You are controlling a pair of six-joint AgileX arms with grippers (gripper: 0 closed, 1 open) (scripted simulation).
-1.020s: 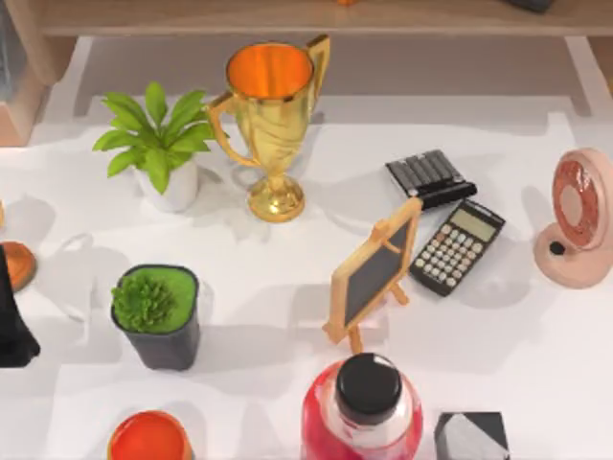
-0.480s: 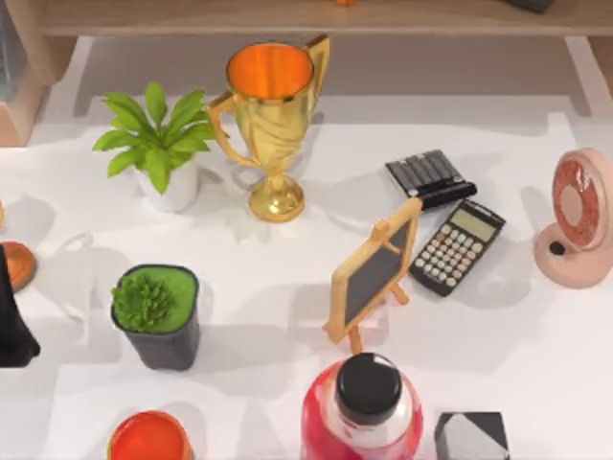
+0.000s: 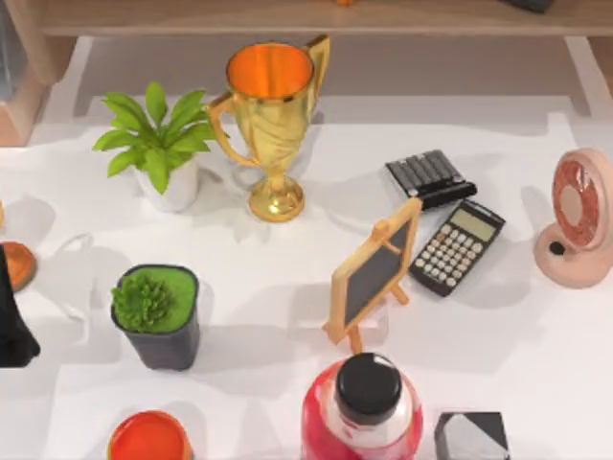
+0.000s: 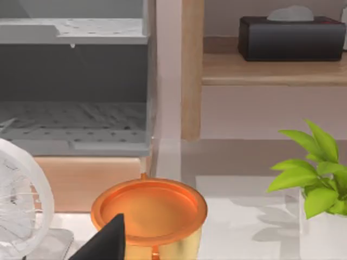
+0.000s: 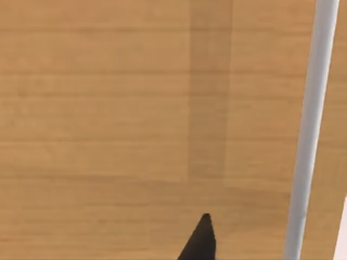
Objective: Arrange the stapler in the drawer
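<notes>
Nothing has moved since the earlier top views: every object on the table and the dark left arm at 9 o'clock lie as before.

Top view. A stapler cannot be identified with certainty, so its position, long axis and heading cannot be told. The nearest candidate is a dark ribbed block at 2 o'clock, lying flat with its long axis roughly 9-to-3, just beside the calculator. A gold trophy stands at 12 o'clock, a leafy plant at 10, a succulent pot at 8, a small chalkboard easel near centre, a red bottle at 6 and a pink fan at 3.

Left wrist view. A dark tip of the left gripper overlaps the near rim of an orange cup. Beyond is a grey open compartment and, on a wooden shelf, a black tissue box. Whether this gripper is open, closed or holding anything cannot be told.

Right wrist view. A dark tip of the right gripper appears against a wooden panel, near a pale bar. Its state likewise cannot be told.
</notes>
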